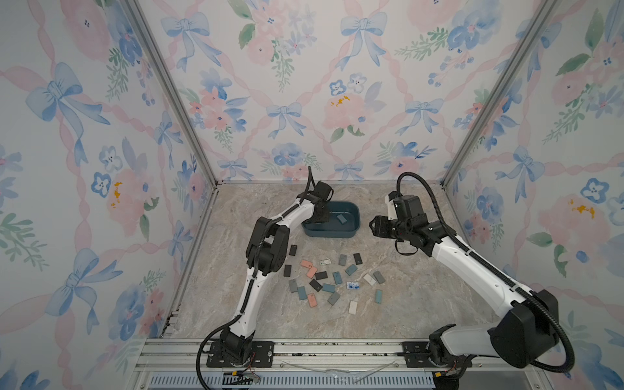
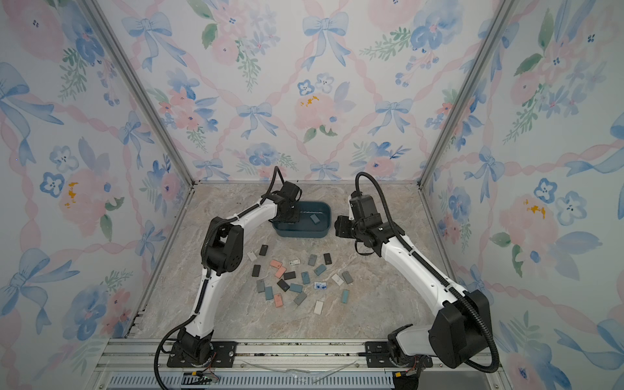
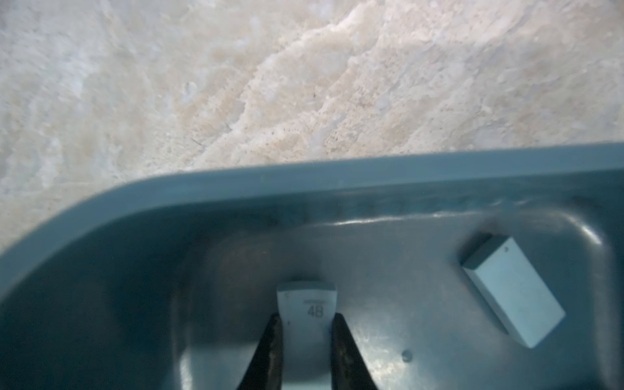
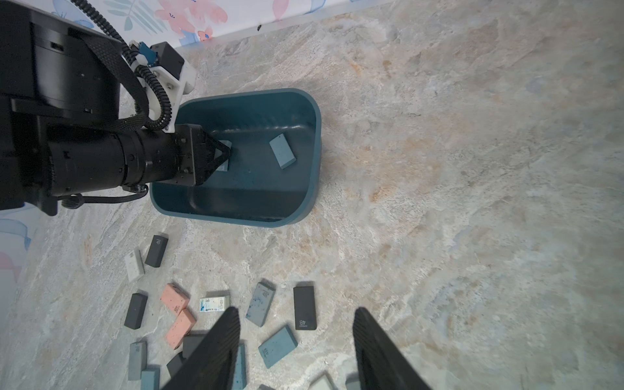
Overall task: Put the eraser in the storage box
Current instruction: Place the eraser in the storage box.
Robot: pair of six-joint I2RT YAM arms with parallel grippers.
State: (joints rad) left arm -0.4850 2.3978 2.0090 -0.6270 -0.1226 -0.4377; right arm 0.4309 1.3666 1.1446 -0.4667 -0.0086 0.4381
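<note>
The eraser (image 3: 306, 302), pale grey with "4B" printed on it, sits pinched between the left gripper (image 3: 306, 319) fingers. The jaws are narrow and clamp its two long sides, and its far end sticks out past the fingertips. Jaws and eraser are inside the box (image 3: 337, 169), over its floor and near the curved wall at one end. Whether the eraser touches the floor cannot be told.

A second eraser (image 3: 513, 290), blue-grey, lies flat on the box floor. It is off to the side of the jaws that faces the right arm and is apart from the held one. It shows in both top views (image 1: 341, 218) (image 2: 315, 219).

The right gripper (image 4: 297, 314) is outside the box, beside its end wall (image 1: 358, 219), with its jaws partly open and nothing between them. Beyond those jaws, loose erasers (image 1: 328, 287) in pink, black, grey, white and teal lie scattered on the marbled table (image 1: 405, 304).
</note>
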